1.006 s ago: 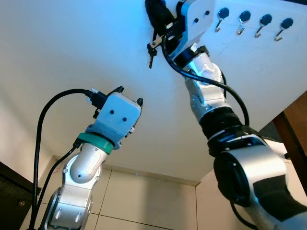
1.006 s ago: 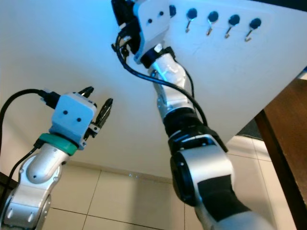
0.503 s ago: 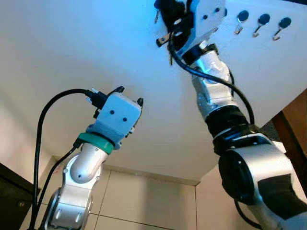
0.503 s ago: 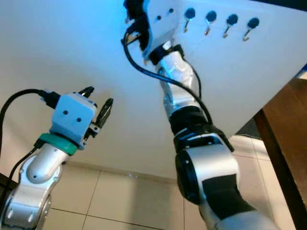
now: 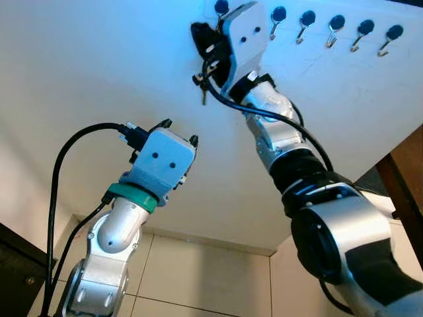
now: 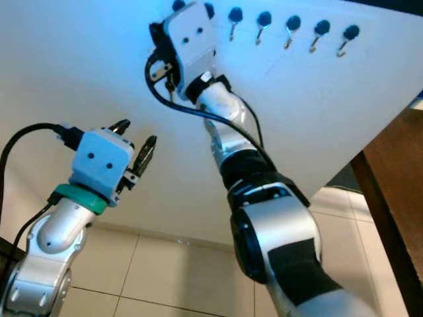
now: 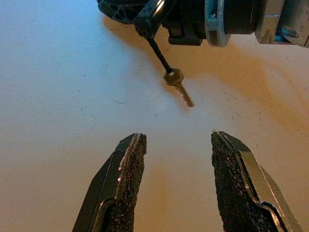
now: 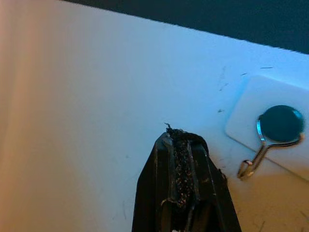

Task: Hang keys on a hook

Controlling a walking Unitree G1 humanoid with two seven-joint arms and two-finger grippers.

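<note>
Since half a second ago, right gripper (image 5: 201, 46) swings leftward along the row of black-knobbed metal wall hooks (image 5: 334, 28), fingers pressed together on the dangling brass keys (image 7: 177, 85), now beside the leftmost hook (image 8: 270, 137); left gripper (image 7: 178, 186) hovers below, fingers spread; risk: swinging keys miss that hook's tip and drop.

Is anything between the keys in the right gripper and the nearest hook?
Nothing visible. The right gripper, shut on the keys, is raised at the bare wall beside the end hook, with open wall between them.
</note>
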